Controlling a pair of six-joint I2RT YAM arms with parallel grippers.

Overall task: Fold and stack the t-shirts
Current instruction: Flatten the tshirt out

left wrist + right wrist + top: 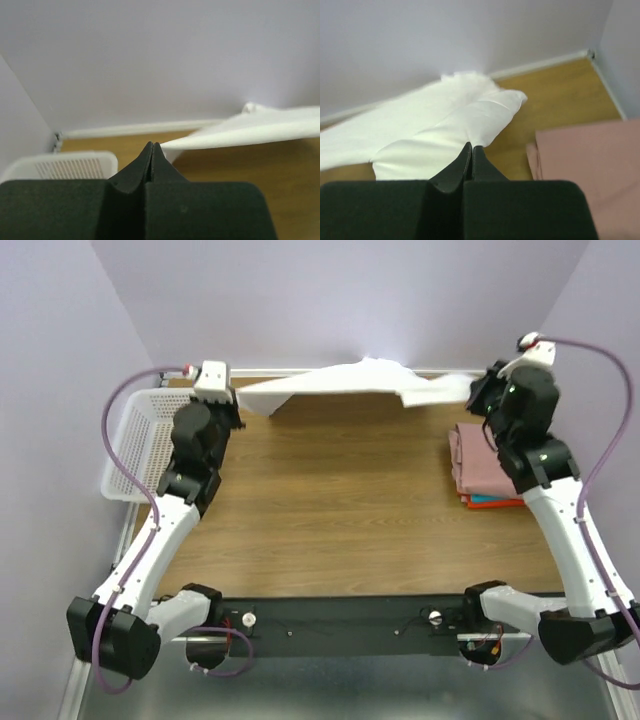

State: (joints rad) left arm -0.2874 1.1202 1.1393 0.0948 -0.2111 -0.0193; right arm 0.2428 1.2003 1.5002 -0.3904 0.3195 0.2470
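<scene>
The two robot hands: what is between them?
The white t-shirt, pinched by the left gripper and the right gripper, hangs stretched between them above the table. The top view shows it.

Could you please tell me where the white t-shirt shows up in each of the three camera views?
Top external: the white t-shirt is stretched along the far edge of the table, top centre.
Left wrist: a thin white band at the right, mid-height.
Right wrist: broad white cloth, centre to left.
Shared landmark: the pale strip at the foot of the back wall, just behind the shirt in every view.
</scene>
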